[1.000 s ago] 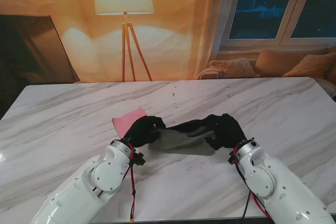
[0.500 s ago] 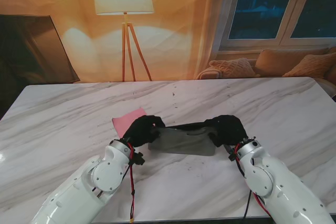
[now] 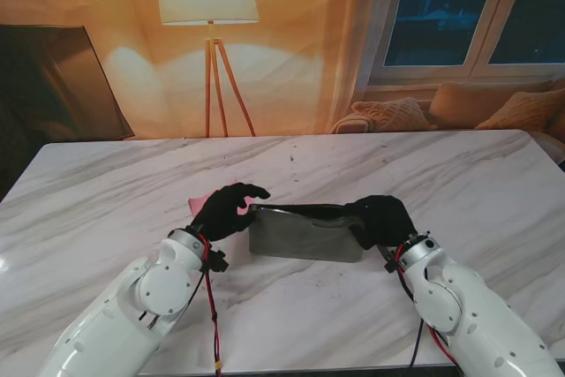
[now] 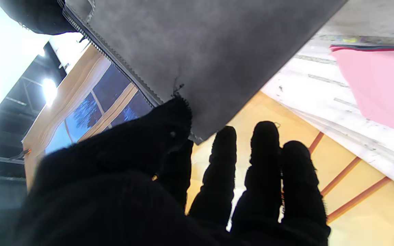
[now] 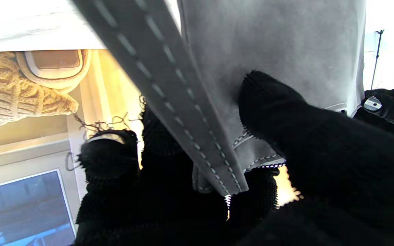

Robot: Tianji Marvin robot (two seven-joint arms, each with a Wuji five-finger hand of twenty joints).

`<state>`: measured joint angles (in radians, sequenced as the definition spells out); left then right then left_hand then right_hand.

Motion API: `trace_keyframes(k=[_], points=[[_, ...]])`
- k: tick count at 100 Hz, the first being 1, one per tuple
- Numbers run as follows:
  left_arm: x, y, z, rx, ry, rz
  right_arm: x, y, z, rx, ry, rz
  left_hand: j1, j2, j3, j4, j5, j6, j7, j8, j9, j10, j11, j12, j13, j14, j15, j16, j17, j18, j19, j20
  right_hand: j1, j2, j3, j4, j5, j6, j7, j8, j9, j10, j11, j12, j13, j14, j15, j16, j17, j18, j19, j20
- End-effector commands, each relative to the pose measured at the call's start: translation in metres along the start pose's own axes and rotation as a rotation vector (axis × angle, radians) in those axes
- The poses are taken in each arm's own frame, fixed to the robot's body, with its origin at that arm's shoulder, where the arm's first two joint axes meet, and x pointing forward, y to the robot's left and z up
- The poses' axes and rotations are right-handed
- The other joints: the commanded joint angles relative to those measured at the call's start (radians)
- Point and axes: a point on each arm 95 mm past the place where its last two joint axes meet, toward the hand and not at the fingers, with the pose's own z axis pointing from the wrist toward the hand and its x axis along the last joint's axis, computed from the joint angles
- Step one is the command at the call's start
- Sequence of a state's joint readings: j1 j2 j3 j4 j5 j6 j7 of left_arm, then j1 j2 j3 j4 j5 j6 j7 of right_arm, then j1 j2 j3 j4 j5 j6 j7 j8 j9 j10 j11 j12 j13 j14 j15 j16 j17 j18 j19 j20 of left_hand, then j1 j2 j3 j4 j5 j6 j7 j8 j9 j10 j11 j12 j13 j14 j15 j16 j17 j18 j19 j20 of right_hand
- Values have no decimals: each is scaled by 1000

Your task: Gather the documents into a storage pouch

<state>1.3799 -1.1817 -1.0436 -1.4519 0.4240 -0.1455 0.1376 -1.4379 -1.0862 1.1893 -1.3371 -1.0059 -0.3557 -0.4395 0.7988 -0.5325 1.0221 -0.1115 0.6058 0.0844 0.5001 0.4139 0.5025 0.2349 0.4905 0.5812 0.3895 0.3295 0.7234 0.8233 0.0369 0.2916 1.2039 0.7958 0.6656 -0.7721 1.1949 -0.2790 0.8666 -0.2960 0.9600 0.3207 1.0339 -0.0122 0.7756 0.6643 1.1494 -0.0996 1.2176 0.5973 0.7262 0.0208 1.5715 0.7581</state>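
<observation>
Now right hand (image 3: pixel 381 221) grips pouch (image 3: pixel 305 232).

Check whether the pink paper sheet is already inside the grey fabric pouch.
No, the pink paper sheet lies on the marble table beside the grey fabric pouch.

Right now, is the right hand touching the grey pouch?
Touching. In the right wrist view the right hand has its thumb pressed on the grey pouch, fingers behind its zip edge; the stand view agrees.

pouch (image 3: pixel 305 232) on table (image 3: pixel 106 192) between both hands, paper sheet (image 3: pixel 201 201) left of it
</observation>
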Motion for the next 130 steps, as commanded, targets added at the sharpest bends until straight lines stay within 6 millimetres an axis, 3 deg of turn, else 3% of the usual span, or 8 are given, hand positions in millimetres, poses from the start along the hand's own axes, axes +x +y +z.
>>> trace_keyframes(k=[1, 40, 66, 89, 106, 117, 121, 130], points=[[-4, -11, -3, 5, -14, 19, 0, -2, -2, 22, -1, -7, -27, 15, -19, 32, -48, -6, -42, -19, -44, -16, -22, -28, -42, -15, -27, -16, -27, -25, -15, -13, 48, 31, 15, 1, 113, 16, 118, 28, 28, 21, 1, 0, 48, -53, 52, 1, 14, -8, 62, -10], [-29, -50, -19, 33, -139, 116, 3, -1, -4, 20, 13, -18, 30, 57, -27, 52, -74, -4, -107, -32, -55, -24, -40, -47, -48, -23, -64, -32, -33, -30, -40, -12, 46, 42, 9, 0, 107, 18, 117, 34, 21, 23, 9, 16, 59, -60, 89, 12, 27, -12, 92, -11], [-52, -66, -29, 15, -251, 206, 5, -2, -4, 19, 19, -8, -30, 45, -42, 53, -92, 25, -137, -39, -58, -21, -25, -34, -64, -17, -54, -21, -41, -37, -30, 2, 41, 46, 7, -1, 103, 20, 117, 39, 21, 23, 8, 20, 62, -67, 102, 14, 29, -14, 103, -11], [-78, -67, -28, 26, -378, 204, 6, -2, -5, 27, 21, -4, -59, 45, -72, 45, -112, 71, -167, -40, -56, 9, 56, 78, -88, 22, 73, 93, -4, -63, 74, 98, 41, 48, 7, -1, 103, 20, 116, 40, 22, 23, 7, 21, 62, -67, 105, 13, 29, -16, 105, -14], [-93, -65, -22, 31, -449, 210, 6, -2, -5, 36, 24, -2, -98, 56, -121, 43, -163, 107, -218, -56, -84, 39, 112, 176, -88, 58, 213, 216, 111, -98, 178, 338, 40, 48, 5, -1, 102, 20, 115, 42, 22, 22, 6, 22, 61, -69, 105, 12, 28, -16, 106, -15], [-103, -65, -18, 14, -495, 230, 7, -2, -5, 37, 26, 0, -126, 65, -154, 41, -166, 120, -229, -53, -78, 61, 153, 227, -17, 109, 312, 269, 275, -101, 289, 448, 40, 48, 6, -1, 102, 20, 115, 42, 23, 22, 6, 22, 61, -70, 105, 12, 28, -16, 106, -16], [-107, -64, -16, 14, -511, 234, 7, -2, -5, 37, 27, 1, -131, 65, -159, 41, -158, 124, -228, -52, -64, 71, 168, 241, 53, 144, 363, 284, 374, -97, 348, 452, 40, 48, 6, -1, 102, 20, 114, 43, 22, 22, 6, 22, 61, -70, 105, 12, 28, -16, 106, -17], [-115, -62, -11, 13, -547, 241, 7, -2, -5, 38, 28, 4, -153, 74, -184, 41, -148, 129, -225, -49, -30, 83, 201, 277, 197, 173, 482, 286, 606, -132, 535, 270, 39, 49, 6, -1, 102, 20, 114, 43, 23, 22, 6, 23, 60, -70, 106, 11, 28, -16, 107, -17]])
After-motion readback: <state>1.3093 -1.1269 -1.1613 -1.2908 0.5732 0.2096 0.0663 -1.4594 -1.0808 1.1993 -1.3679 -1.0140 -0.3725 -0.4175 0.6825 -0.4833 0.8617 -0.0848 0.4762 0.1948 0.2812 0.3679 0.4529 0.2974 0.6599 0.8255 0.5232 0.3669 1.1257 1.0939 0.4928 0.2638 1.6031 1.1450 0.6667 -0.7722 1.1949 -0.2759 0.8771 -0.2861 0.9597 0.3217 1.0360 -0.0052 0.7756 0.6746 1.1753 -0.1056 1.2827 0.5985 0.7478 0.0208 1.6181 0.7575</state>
